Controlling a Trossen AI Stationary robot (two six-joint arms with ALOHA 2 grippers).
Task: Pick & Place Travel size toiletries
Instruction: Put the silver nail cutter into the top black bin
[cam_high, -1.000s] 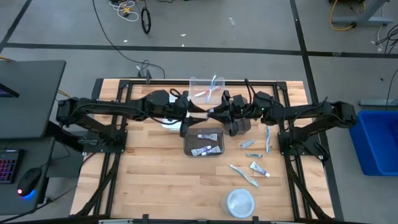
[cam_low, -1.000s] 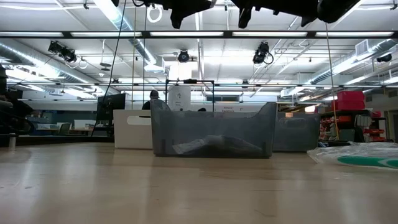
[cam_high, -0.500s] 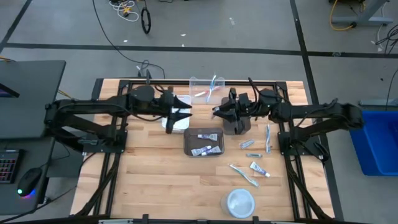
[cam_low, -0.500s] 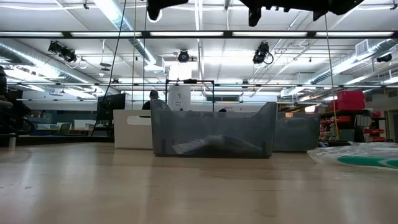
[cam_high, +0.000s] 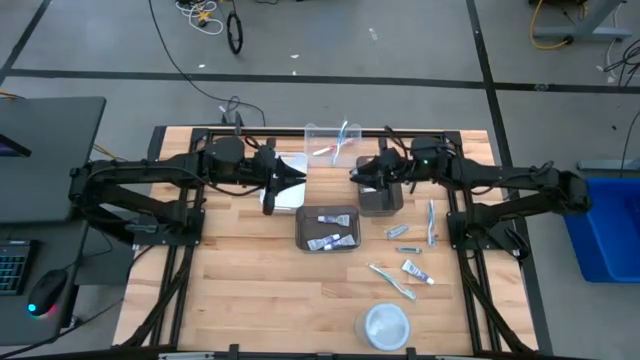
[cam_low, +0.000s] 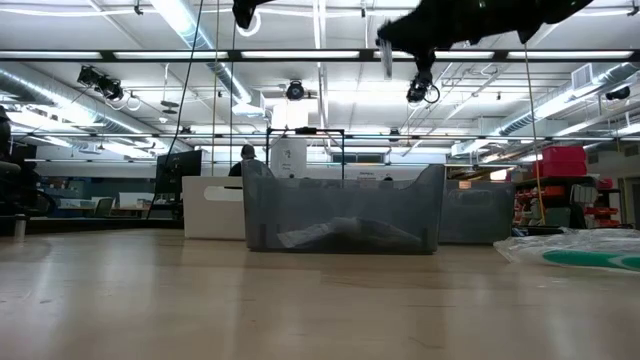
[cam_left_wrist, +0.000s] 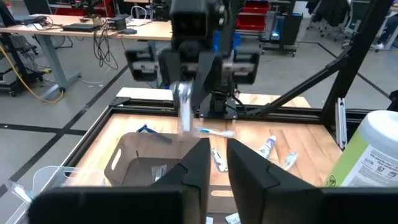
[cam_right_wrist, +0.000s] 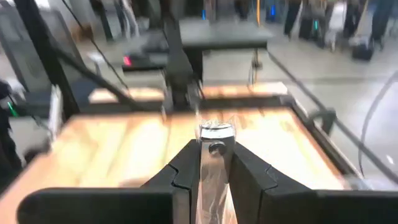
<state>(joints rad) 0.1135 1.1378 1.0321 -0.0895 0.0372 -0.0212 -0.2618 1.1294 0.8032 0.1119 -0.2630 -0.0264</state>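
My right gripper (cam_high: 354, 176) hangs above the table's far middle, shut on a small silvery tube (cam_right_wrist: 214, 168). In the left wrist view the tube (cam_left_wrist: 184, 111) hangs from that gripper. My left gripper (cam_high: 297, 176) faces it over a white bin (cam_high: 270, 198), fingers (cam_left_wrist: 202, 163) shut with nothing between them. More travel size toiletries lie loose on the table's right part: a toothbrush (cam_high: 431, 222), small tubes (cam_high: 417, 271) and another toothbrush (cam_high: 391, 281). Some tubes lie in a dark grey bin (cam_high: 301, 238). My right gripper pinches the silvery tube between its two fingers. The tube hangs upright across the fingertips, and its top end (cam_right_wrist: 215, 132) sticks up above them. The fingers come nearly level from the table's right side. The tube is lifted clear of the table.
A second dark bin (cam_high: 380, 203) stands under my right arm's wrist. A clear bin (cam_high: 318, 134) holding a toothbrush sits at the far edge. A tub with a round white lid (cam_high: 385, 326) rests near the front edge. Black frame rails run along the table's sides.
The two grippers stood close together over the middle and have drawn apart. My left gripper has pulled back toward the table's left edge, risen a little and shut. My right gripper has pulled back toward the right edge with the tube and tipped up from slanting down to nearly level.
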